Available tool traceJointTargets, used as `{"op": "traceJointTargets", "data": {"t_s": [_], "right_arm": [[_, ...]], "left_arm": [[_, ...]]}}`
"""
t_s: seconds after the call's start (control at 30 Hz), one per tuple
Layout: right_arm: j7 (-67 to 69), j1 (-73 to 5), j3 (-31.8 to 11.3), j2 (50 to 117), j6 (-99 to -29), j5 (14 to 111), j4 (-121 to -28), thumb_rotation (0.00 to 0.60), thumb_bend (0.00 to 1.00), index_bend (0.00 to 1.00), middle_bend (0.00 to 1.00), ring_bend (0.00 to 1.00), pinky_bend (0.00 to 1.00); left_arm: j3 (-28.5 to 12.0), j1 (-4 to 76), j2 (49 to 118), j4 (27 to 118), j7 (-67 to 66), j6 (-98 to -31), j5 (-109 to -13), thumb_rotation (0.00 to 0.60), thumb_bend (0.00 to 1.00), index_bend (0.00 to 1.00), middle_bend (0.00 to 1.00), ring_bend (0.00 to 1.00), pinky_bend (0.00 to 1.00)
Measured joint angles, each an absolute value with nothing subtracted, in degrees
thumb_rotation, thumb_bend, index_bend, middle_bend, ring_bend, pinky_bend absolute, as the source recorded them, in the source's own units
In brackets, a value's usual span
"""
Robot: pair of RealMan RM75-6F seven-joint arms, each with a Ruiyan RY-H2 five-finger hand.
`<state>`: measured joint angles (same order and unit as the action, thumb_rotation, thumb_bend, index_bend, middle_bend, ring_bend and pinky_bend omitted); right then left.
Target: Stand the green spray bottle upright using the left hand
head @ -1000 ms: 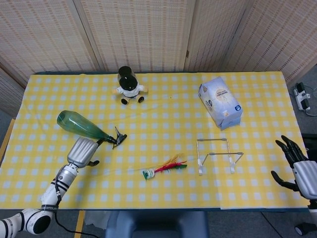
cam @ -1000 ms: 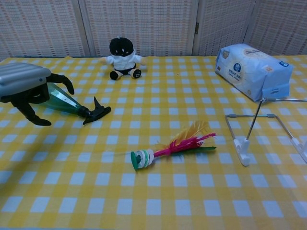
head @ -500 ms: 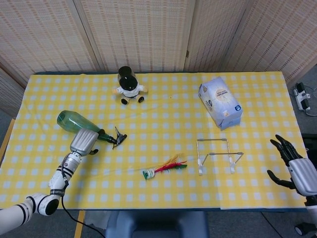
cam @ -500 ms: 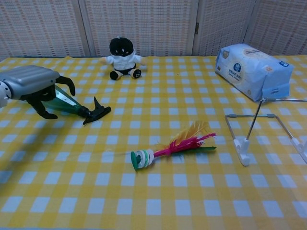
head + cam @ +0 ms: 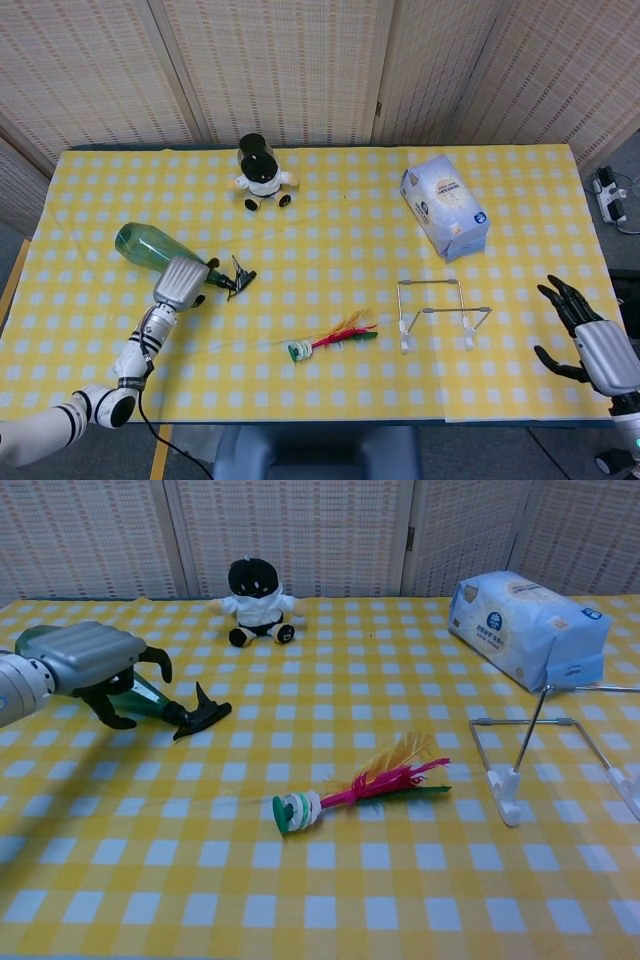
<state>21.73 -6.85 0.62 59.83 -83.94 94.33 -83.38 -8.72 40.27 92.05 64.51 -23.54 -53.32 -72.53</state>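
Note:
The green spray bottle [image 5: 145,247] lies on its side on the yellow checked cloth, fat end to the far left and black trigger nozzle [image 5: 238,276] pointing right. In the chest view the green spray bottle [image 5: 140,694] shows mostly behind my left hand [image 5: 95,660]. That left hand [image 5: 182,281] hovers over the bottle's narrow end with dark fingers curled down on either side of it, not visibly clamped. My right hand [image 5: 590,338] hangs over the table's right edge near the front, fingers spread, holding nothing.
A black-and-white plush doll [image 5: 261,174] sits at the back. A feather shuttlecock [image 5: 330,339] lies near the front middle, a wire stand [image 5: 438,312] to its right, and a blue tissue pack [image 5: 445,205] behind that.
My left hand has moved forward and right along the bottle, from beside its near side to over its neck. The right hand has drifted slightly lower. The bottle has not moved.

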Motion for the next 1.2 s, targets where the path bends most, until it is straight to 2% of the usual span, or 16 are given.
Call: {"op": "traceJointTargets", "data": {"t_s": [0.27,0.43,0.63,0.93,1.03,1.13,1.2], "right_arm": [[23.75,-5.53,0.43,59.05,-86.64,93.84,-82.94,0.600,0.36,0.00,0.00,0.06,0.37],[23.51,-5.32,0.53,58.84,-86.24,93.29,-82.79,0.600,0.36,0.00,0.00,0.06,0.37],[23.06,-4.24,0.63,58.48,-86.89,92.39,-83.05,0.600,0.36,0.00,0.00,0.07,0.37],[24.93,-3.89,0.91,57.80,-86.78,92.34,-82.53,0.600,0.36,0.00,0.00,0.07,0.37],[24.92,-4.03,0.93,57.82,-86.33,92.36,-82.47,0.600,0.36,0.00,0.00,0.07,0.37],[24.62,-4.16,1.00,57.85,-85.98,92.44,-82.62,0.600,0.36,0.00,0.00,0.07,0.37],[24.44,-4.13,0.97,57.86,-86.14,92.50,-82.80,0.600,0.36,0.00,0.00,0.07,0.37]], "left_arm": [[-8.12,41.69,94.26,60.21,-21.51,-51.39,-72.73,0.600,0.27,0.36,1.00,1.00,1.00],[-7.75,42.48,95.37,58.17,-19.62,-50.42,-73.37,0.600,0.29,0.39,1.00,1.00,1.00],[-7.36,43.41,96.98,54.94,-16.66,-49.67,-74.50,0.600,0.36,0.43,1.00,1.00,1.00],[-6.61,44.22,99.99,48.85,-14.39,-49.15,-75.81,0.600,0.37,0.44,1.00,1.00,1.00],[-6.42,44.26,100.82,46.98,-14.39,-49.42,-76.08,0.600,0.38,0.53,1.00,1.00,1.00],[-6.40,44.16,101.40,46.11,-14.19,-50.76,-76.59,0.600,0.40,0.68,1.00,1.00,1.00],[-6.56,43.97,101.54,45.98,-13.62,-52.60,-77.12,0.600,0.40,0.71,1.00,1.00,1.00]]}}
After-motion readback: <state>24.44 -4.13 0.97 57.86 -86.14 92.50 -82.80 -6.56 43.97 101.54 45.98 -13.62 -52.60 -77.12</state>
